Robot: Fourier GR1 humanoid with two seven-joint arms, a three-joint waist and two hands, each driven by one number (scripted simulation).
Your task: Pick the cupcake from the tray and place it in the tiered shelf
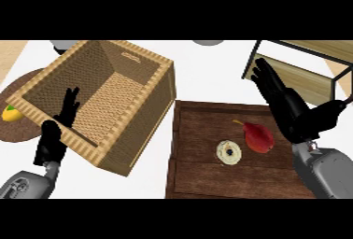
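A cream-topped cupcake (pixel 229 152) sits near the middle of the dark wooden tray (pixel 207 179). A red pear-like fruit (pixel 257 137) lies just right of it on the tray. The tiered shelf (pixel 312 70), black frame with light wood boards, stands at the upper right. My right hand (pixel 284 100) is raised above the tray's right side, fingers straight and pointing toward the shelf, holding nothing. My left hand (pixel 58 130) rests open at the lower left, fingers reaching over the near rim of the wicker basket.
A large wicker basket (pixel 141 123) fills the middle left, right beside the tray. A yellow fruit (pixel 11 113) lies on a round brown mat (pixel 24 126) at the far left. Grey objects show at the top edge (pixel 207 42).
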